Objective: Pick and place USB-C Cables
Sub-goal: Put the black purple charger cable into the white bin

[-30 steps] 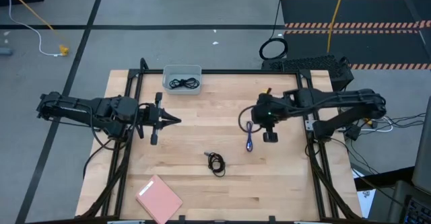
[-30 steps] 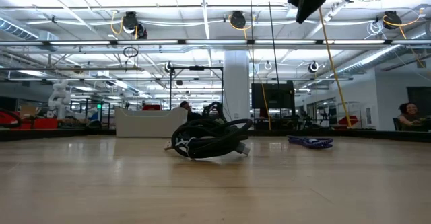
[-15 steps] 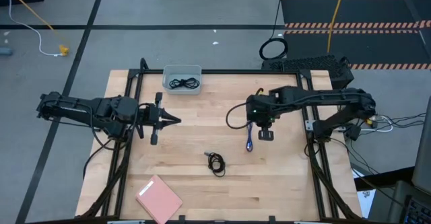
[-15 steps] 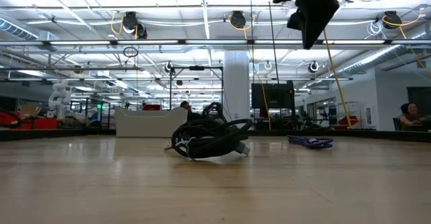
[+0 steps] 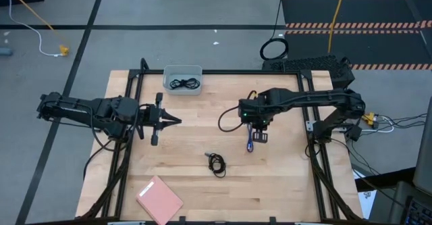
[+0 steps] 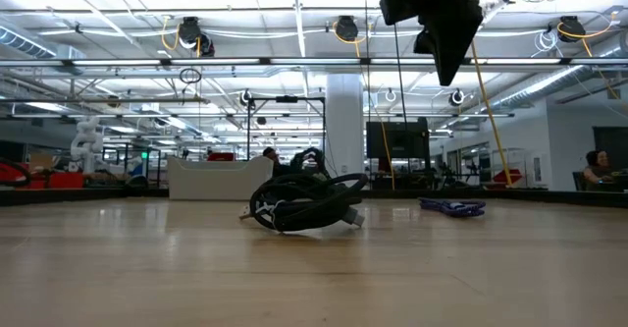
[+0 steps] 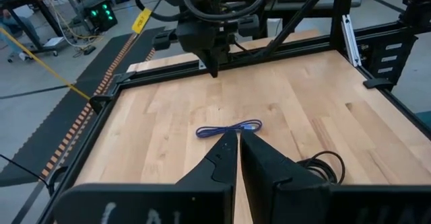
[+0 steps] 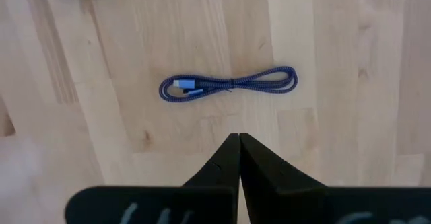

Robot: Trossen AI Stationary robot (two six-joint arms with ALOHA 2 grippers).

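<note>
Hovering above purple-blue cable (image 8: 229,86) (flat on worktop (image 5: 189,184), right of centre): right gripper (image 8: 238,138), fingers pressed together. Coiled black cable (image 5: 216,163) a little front of centre. Another black cable (image 5: 184,84) in tray (image 5: 182,69), back edge. Left gripper (image 5: 174,121) idle, closed.

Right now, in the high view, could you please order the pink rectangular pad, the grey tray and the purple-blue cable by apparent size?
1. Pink rectangular pad, largest, though only slightly.
2. Grey tray, nearly as big.
3. Purple-blue cable, clearly smallest.
</note>
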